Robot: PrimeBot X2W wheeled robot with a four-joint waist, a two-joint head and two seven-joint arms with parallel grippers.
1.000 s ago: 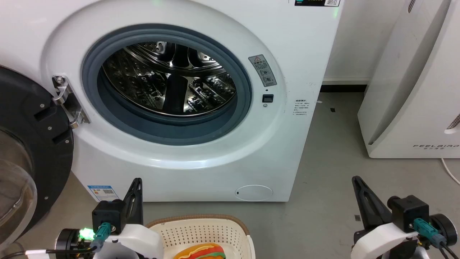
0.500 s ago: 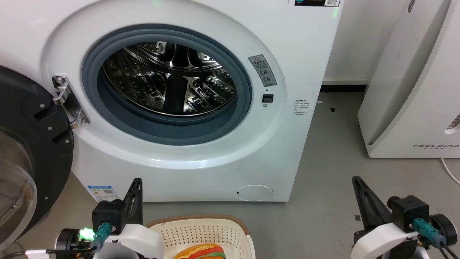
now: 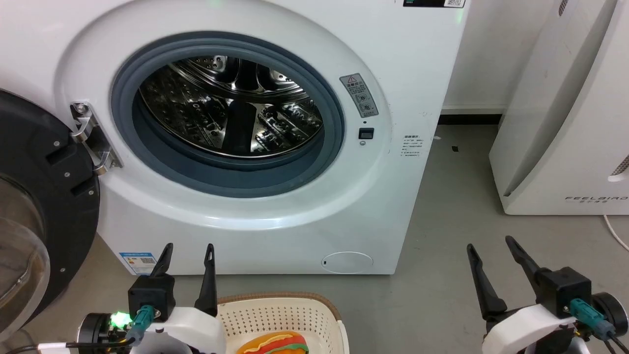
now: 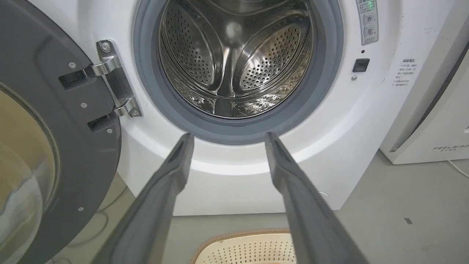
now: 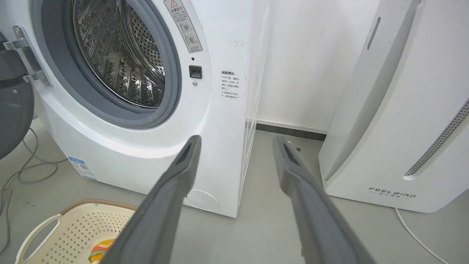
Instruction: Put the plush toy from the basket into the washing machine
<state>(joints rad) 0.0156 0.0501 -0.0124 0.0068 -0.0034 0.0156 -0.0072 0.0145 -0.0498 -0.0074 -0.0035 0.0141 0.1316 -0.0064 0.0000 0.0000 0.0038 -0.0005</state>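
Left gripper (image 3: 189,246) and right gripper (image 3: 490,242) have spread wide apart, both empty.

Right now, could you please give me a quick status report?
Left gripper open, right gripper open, both empty. Plush toy lies in basket, not yet gripped. Washing machine door open, nothing blocking porthole.
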